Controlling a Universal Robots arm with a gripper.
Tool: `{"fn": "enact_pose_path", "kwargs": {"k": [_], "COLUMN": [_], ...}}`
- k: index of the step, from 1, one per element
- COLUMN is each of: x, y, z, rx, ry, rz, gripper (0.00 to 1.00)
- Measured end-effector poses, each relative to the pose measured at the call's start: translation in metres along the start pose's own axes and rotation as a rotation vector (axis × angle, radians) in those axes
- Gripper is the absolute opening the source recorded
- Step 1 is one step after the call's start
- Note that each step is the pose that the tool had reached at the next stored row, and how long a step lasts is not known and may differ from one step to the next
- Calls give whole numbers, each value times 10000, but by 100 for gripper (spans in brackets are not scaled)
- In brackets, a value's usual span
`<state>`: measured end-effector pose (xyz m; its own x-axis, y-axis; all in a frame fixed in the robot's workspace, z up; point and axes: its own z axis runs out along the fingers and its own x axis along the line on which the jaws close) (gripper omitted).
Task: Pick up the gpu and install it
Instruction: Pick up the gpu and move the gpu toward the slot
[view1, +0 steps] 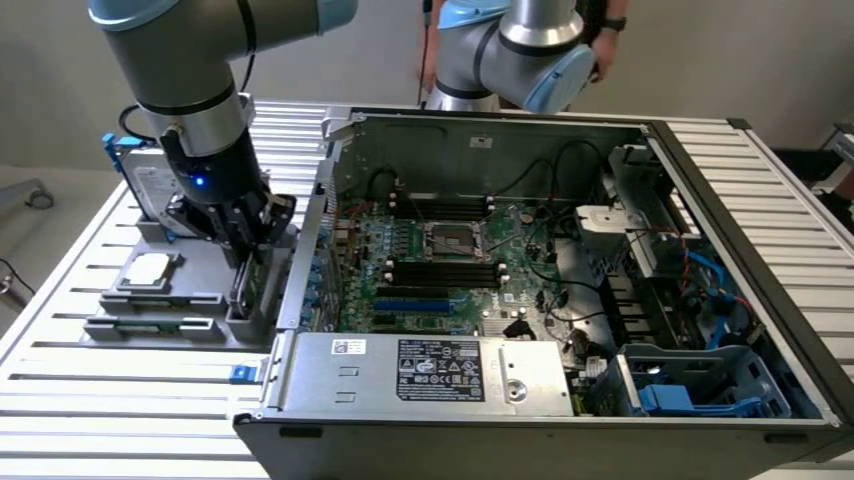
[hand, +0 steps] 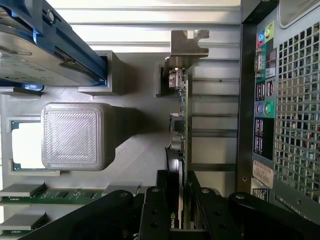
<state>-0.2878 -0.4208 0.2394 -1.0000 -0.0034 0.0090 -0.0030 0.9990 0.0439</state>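
Status: early stage, pick-up in hand, installation not begun.

Starting at the exterior view's left, the grey parts tray (view1: 140, 328) carries a hard drive (view1: 144, 175) in a blue frame and a square silver chip (view1: 147, 268), both clear of the arm.

Just right of these, on the side of the tray nearest the computer, the gpu (hand: 184, 125) stands on its long edge in a slot of the tray, with its silver bracket (hand: 186, 50) at the far end. The gripper (hand: 182, 215) is down over the card. In the wrist view the card's edge runs straight into the gripper's centre line, so the gripper straddles it. It has closed onto the card. The card appears seated in the tray and not lifted.

Further right, the open computer case (view1: 747, 200) lies with its motherboard (view1: 441, 250) exposed. The blue expansion slots (view1: 407, 300) look unoccupied, so lifting, carrying and seating all remain.
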Motion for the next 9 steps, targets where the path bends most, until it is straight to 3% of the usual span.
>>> {"fn": "enact_pose_path", "kwargs": {"k": [9], "x": [-1], "y": [0], "z": [-7], "rx": [-17], "ry": [1], "rz": [-1], "gripper": [27]}}
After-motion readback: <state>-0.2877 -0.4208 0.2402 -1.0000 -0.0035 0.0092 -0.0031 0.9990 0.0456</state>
